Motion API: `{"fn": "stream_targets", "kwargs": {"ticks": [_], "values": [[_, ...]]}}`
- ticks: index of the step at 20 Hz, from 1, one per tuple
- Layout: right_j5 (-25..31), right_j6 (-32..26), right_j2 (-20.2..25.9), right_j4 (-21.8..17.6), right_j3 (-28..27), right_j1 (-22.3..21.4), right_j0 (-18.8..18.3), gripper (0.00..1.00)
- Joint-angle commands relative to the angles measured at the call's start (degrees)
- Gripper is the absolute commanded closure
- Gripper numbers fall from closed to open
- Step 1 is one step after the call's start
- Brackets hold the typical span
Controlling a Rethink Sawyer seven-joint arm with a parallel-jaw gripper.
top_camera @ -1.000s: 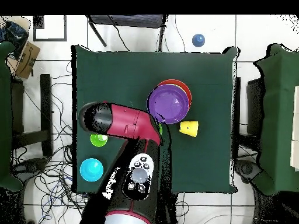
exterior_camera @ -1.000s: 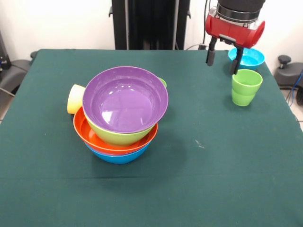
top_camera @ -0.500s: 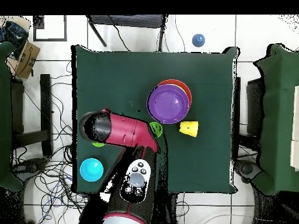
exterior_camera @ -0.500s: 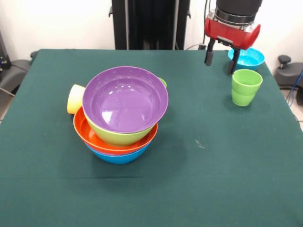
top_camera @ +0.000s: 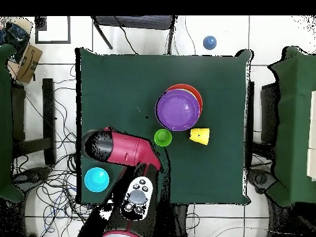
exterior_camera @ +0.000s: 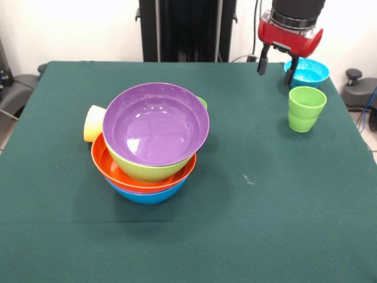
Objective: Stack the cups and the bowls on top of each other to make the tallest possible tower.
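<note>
The pincer (exterior_camera: 275,63) hangs wide open and empty at the desk's (exterior_camera: 265,224) 1 o'clock corner, beside the turquoise bowl (exterior_camera: 308,71) and above the light green cup (exterior_camera: 306,108). The tower (exterior_camera: 152,141), purple on top, stands left of centre, the yellow cup (exterior_camera: 93,123) lying at its 9 o'clock.

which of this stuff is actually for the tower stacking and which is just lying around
For the job:
tower of purple, lime green, orange and blue bowls
yellow cup, on its side
green cup
light green cup
turquoise bowl
pincer, open and empty

Just lying about:
cardboard box on the floor
floor cables
</note>
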Motion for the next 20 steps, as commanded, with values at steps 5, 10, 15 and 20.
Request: {"fn": "stream_targets", "kwargs": {"ticks": [5,10,15,20], "values": [[-1.4,12.3,3.0,2.9,1.1,0.7,2.1,0.0],[-0.1,12.2,2.7,3.5,-0.4,1.0,2.6,0.0],[0.7,12.3,2.9,4.6,-0.3,0.9,3.1,0.0],[0.1,13.5,2.8,5.6,0.3,1.4,4.3,0.0]]}}
